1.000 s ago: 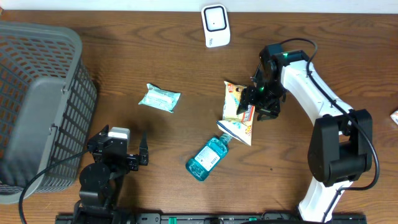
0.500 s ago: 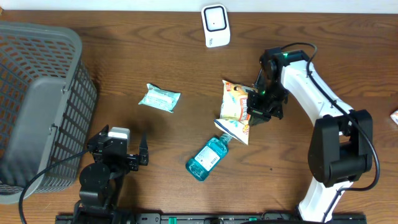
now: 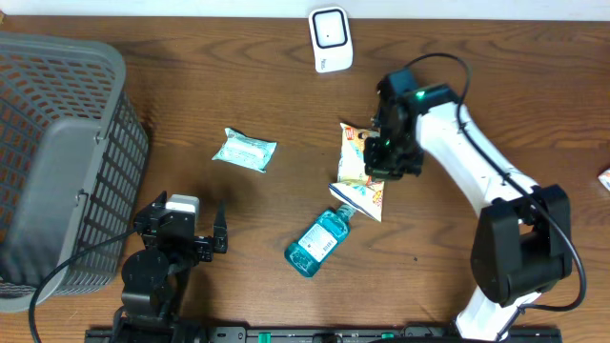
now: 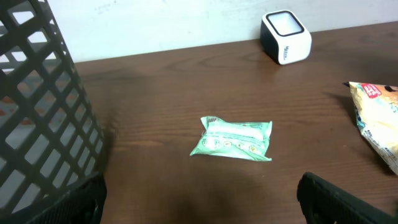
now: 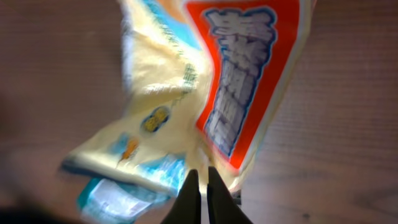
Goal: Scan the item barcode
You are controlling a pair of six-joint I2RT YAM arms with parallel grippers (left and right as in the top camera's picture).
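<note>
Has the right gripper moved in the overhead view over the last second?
Hardly. The right gripper stayed over the snack bag.

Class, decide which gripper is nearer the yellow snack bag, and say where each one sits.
Right. The right gripper is shut above the snack bag at its edge. The left gripper is open, well off to the bag's left, near the basket.

At left a grey mesh basket (image 3: 119, 181), white box scanner (image 3: 331, 39) behind, yellow foil snack bag (image 3: 355, 164) centre-right, teal plastic bottle (image 3: 317, 242) just before it
</note>
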